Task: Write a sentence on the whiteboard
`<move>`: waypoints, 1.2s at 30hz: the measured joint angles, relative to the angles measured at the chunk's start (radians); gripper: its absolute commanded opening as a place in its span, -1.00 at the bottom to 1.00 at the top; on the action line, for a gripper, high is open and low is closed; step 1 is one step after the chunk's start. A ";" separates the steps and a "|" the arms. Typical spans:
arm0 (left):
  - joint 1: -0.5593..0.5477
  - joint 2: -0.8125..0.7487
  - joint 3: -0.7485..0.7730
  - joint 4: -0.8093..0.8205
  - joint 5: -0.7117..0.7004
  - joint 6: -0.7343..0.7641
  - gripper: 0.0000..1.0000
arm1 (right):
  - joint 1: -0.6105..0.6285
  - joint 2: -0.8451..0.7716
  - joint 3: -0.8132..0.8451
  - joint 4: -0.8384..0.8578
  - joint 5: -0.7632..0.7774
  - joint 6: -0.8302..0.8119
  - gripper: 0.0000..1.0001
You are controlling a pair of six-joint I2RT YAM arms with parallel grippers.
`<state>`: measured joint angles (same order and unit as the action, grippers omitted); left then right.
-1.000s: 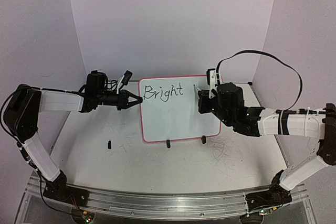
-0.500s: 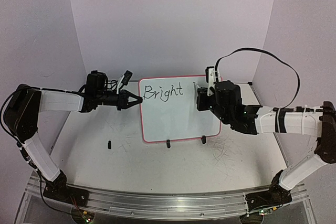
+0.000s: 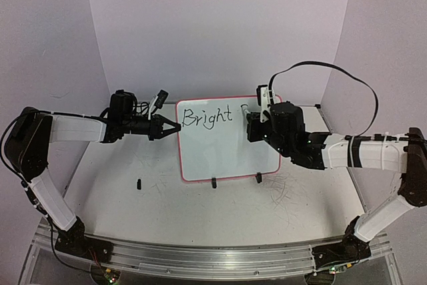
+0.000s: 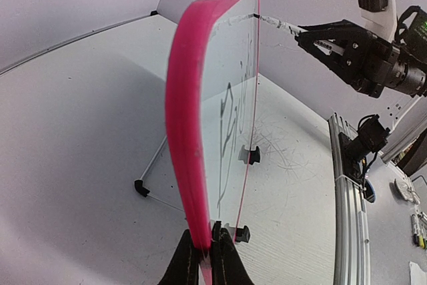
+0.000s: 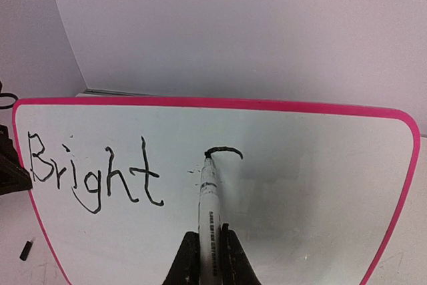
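Right now the left gripper [image 4: 208, 246] is closed tight on the left edge of the whiteboard [image 3: 227, 151], its two fingers pinching the pink frame from either side. The board stands upright on its black clip feet [image 3: 214, 182] toward the back of the table [image 3: 133, 211]. The right gripper [image 5: 210, 248] is clamped shut around a marker [image 5: 208, 205], gripping the white barrel low down with the black tip pointing away from the wrist. That tip touches the board's white face at the left end of a short curved stroke [image 5: 225, 151]. The sentence [image 5: 93, 175] so far reads only "Bright", written along the top, and the stroke sits just to its right.
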<state>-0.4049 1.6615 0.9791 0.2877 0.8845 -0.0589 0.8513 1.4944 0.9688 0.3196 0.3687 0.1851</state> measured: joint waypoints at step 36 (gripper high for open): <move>0.000 -0.002 0.000 0.000 -0.005 0.003 -1.00 | 0.035 -0.035 -0.081 -0.103 -0.044 0.101 -1.00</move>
<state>-0.4049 1.6596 0.9791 0.2878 0.8799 -0.0555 0.8864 1.4592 0.8879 0.2162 0.3244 0.2863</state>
